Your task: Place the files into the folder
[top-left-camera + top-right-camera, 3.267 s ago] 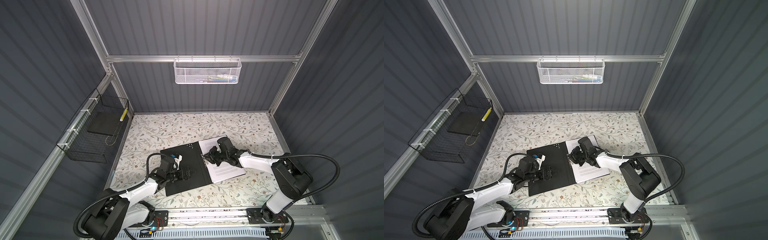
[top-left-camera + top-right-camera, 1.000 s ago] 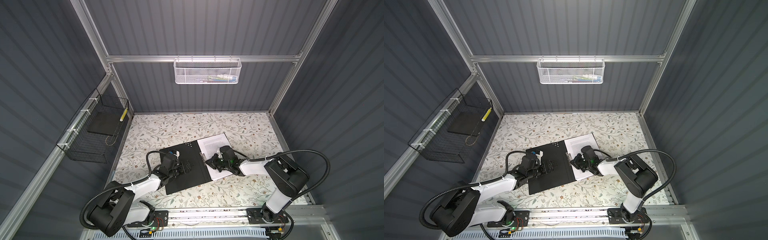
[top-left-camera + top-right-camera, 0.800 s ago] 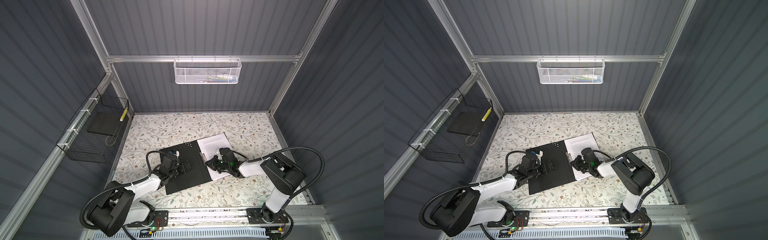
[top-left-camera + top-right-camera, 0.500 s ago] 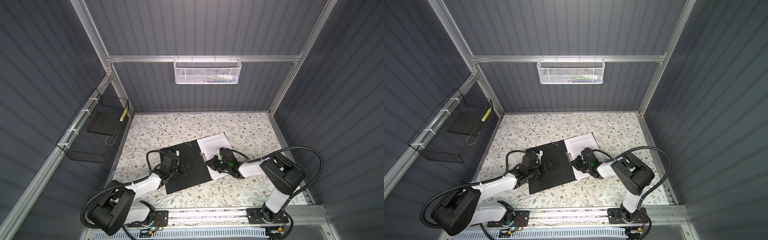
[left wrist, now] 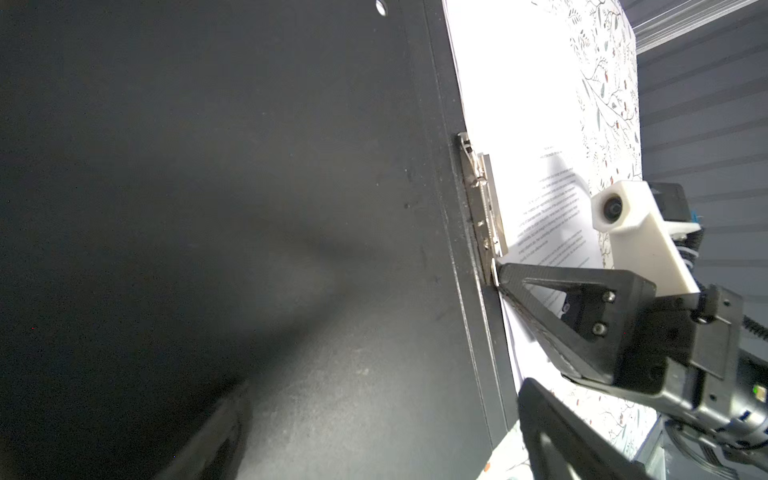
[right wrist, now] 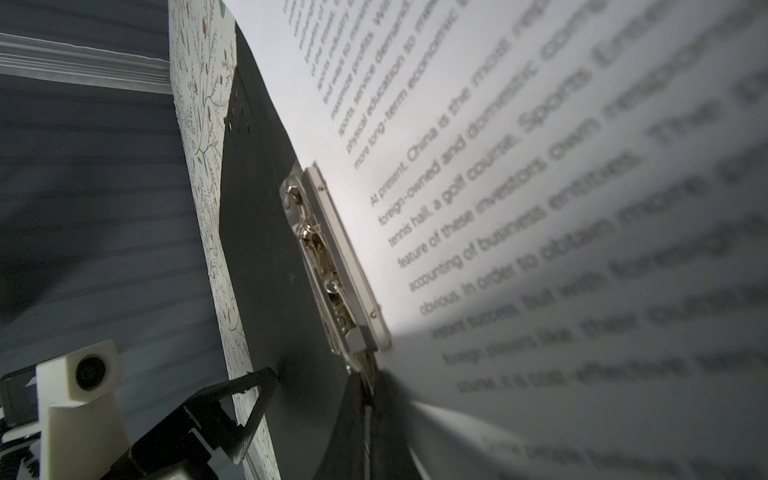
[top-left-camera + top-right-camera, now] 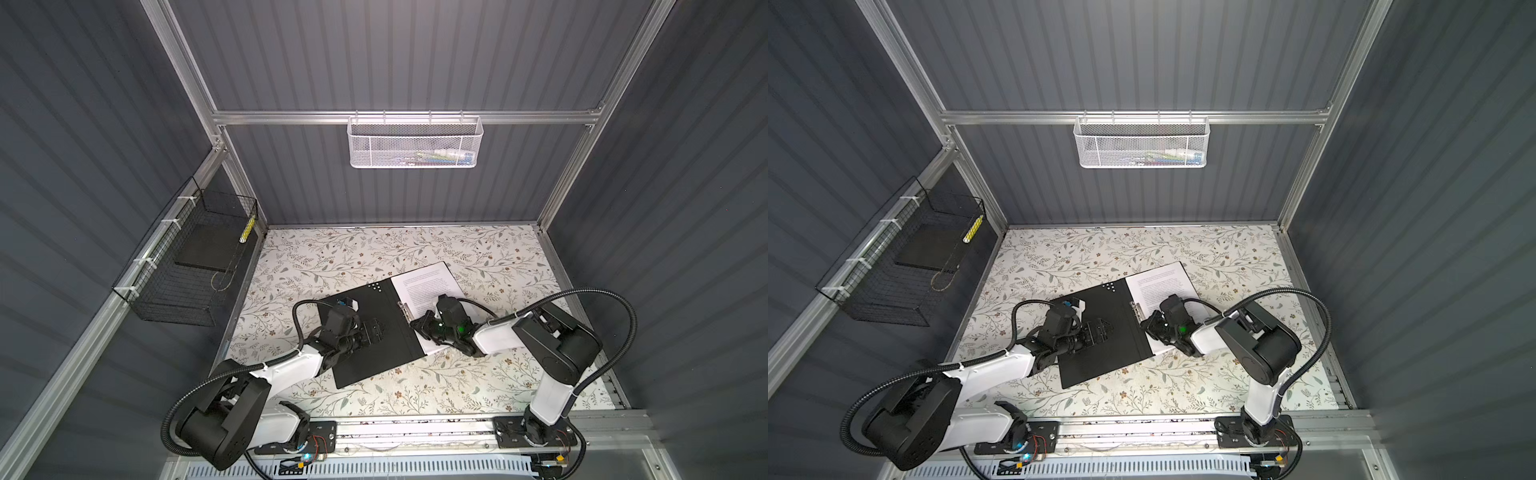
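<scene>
Right pincer (image 7: pixel 414 326) now down at folder (image 7: pixel 384 353) clip (image 7: pixel 402 308), closed

Folder (image 7: pixel 374 365): matt black, thin, faint scuffs and dust specks in left wrist view. Clip (image 6: pixel 332 257) on it: shiny bare metal. Files (image 7: pixel 424 282): white matt paper, black print. Table (image 7: pixel 332 257): smooth floral-print covering. Right gripper (image 5: pixel 500 275) jaws: matt black plastic, ribbed edge. Camera housing (image 5: pixel 636 232): white matt plastic. Far basket (image 7: pixel 415 143): white metal mesh. Left basket (image 7: pixel 183 291): black wire. Frame (image 7: pixel 291 117): silvery metal. Walls (image 7: pixel 415 54): dark grey ribbed panels, matt.
</scene>
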Robot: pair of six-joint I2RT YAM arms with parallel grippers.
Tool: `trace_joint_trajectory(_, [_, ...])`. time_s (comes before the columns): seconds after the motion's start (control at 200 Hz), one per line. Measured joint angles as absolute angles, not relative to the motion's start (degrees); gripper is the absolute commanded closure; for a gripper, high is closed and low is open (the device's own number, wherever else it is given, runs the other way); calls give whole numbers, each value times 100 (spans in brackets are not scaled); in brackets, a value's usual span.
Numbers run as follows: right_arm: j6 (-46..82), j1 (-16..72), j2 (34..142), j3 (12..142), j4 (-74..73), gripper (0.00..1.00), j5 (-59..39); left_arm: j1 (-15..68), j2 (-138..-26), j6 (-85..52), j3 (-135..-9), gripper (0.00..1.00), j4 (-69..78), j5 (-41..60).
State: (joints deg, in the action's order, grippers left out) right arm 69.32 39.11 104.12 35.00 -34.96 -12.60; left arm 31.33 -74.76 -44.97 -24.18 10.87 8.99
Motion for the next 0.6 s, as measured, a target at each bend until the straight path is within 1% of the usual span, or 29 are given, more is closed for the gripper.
trace_joint_trajectory(0.35, [6823,4016,10318,3559,-3570,100,-1059,3133,-7518,-4414,-2434,0,1127,897])
trace_joint_trajectory(0.6, [6613,4147,10095,3697,-2928,100,-932,3129,-7518,-4392,-2438,0,1127,899])
